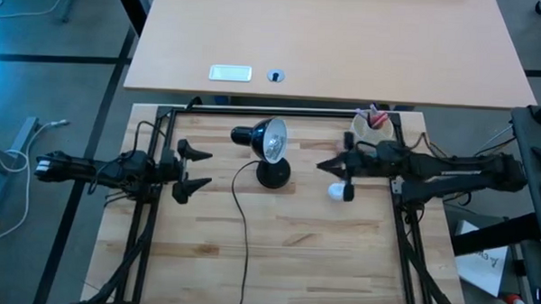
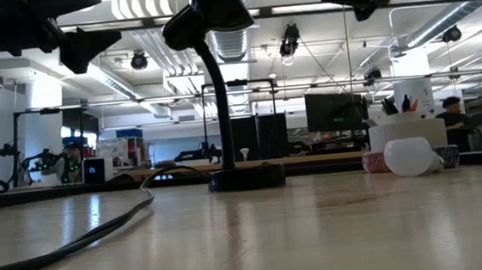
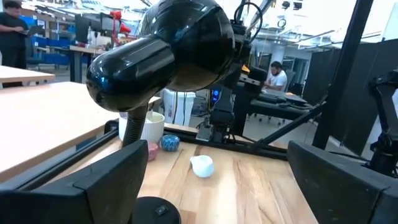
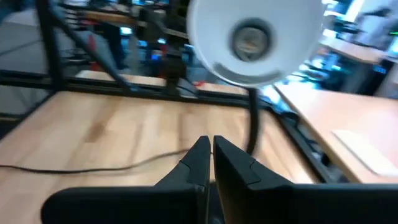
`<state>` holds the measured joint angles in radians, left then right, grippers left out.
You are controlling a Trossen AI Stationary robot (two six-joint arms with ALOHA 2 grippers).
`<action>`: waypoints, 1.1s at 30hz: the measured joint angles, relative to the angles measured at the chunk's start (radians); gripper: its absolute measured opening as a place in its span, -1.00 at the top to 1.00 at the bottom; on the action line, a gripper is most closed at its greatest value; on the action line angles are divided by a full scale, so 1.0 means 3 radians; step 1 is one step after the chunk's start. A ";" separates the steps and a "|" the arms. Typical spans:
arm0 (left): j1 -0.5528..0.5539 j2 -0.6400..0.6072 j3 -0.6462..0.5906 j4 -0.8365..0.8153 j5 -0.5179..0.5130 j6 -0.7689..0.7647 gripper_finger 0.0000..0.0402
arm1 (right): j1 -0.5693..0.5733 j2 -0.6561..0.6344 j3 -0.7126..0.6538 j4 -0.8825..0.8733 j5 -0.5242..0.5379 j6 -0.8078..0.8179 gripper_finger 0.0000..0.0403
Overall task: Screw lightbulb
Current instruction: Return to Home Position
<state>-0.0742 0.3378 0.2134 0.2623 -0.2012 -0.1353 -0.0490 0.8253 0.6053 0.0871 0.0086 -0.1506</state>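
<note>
Lightbulb: the lightbulb (image 1: 341,191) is found lying on its side on the wooden table (image 1: 321,253). It is just beside the right gripper's fingertips and below them, on the side toward the table's front edge. It is not held, and no contact with either gripper is observed.
Right gripper: the right gripper (image 1: 324,165) is held clear above the table. Its fingers are pressed together with nothing between them, and they are pointed at the lamp's shade.
Lamp: the black desk lamp (image 1: 271,174) is stood between the two grippers, nearer the right fingertips than the left. Its silvery shade (image 4: 255,37) is turned toward the right gripper, and the socket is seen at its centre.
Cord: the cord (image 1: 242,232) is run from the lamp's base toward the table's front edge, between the two arms.
Left gripper: the left gripper (image 1: 209,168) is held on the far side of the lamp from the lightbulb. Its fingers are spread wide and empty, and they are pointed at the back of the shade.
Cup: a white cup (image 1: 372,127) is placed beside the right gripper, toward the back rail. A pink ball (image 3: 151,150) and a blue ball (image 3: 169,142) are noted at its foot.
Room: a seated person (image 3: 277,76) is seen beyond the table.
</note>
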 joint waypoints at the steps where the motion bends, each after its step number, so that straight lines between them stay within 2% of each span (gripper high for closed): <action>1: 0.0000 0.0000 0.0000 0.0000 0.0000 0.0009 -0.87 | 0.0000 -0.0104 -0.0011 -0.0107 0.0078 0.0008 0.94; 4: 0.0000 0.0000 0.0000 -0.0001 -0.0068 -0.0002 -0.87 | -0.0003 -0.0397 -0.0065 -0.0322 0.0155 0.0055 0.93; 8: 0.0001 0.0004 0.0000 -0.0001 -0.0235 0.0081 -0.87 | -0.0006 -0.0718 -0.0313 -0.0318 0.0152 0.0163 0.93; 10: 0.0000 0.0009 0.0000 0.0000 -0.0239 0.0127 -0.87 | -0.0006 -0.0819 -0.0495 -0.0191 0.0154 0.0244 0.93; 13: 0.0000 -0.0043 0.0000 -0.0049 -0.0238 -0.0066 -0.87 | -0.0006 -0.0943 -0.0803 0.0085 0.0152 0.0318 0.93; 18: -0.0003 -0.0379 0.0003 -0.0456 -0.0212 -0.0034 -0.87 | -0.0006 -0.1164 -0.1229 0.0530 0.0150 0.0356 0.93; 20: 0.0000 -0.0518 -0.0006 -0.0639 -0.0209 -0.0210 -0.87 | -0.0006 -0.1294 -0.1360 0.0636 0.0149 0.0350 0.93; 23: 0.0001 -0.0723 -0.0035 -0.0671 -0.0178 -0.0373 -0.87 | -0.0008 -0.1525 -0.1500 0.0672 0.0150 0.0387 0.93; 26: 0.0001 -0.0887 -0.0089 -0.0651 -0.0148 -0.0292 -0.87 | -0.0008 -0.1810 -0.1605 0.0673 0.0145 0.0387 0.93; 30: 0.0061 -0.1065 -0.0145 -0.0668 -0.0320 -0.0522 -0.87 | -0.0008 -0.2206 -0.1756 0.0639 0.0145 0.0414 0.93; 33: 0.0082 -0.1129 -0.0198 -0.0714 -0.0318 -0.0545 -0.87 | -0.0008 -0.2474 -0.1947 0.0594 0.0147 0.0495 0.93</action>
<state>-0.0497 -0.0010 0.1540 0.0482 -0.2966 -0.2989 -0.0513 0.0831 0.0212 0.2652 0.0528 -0.0021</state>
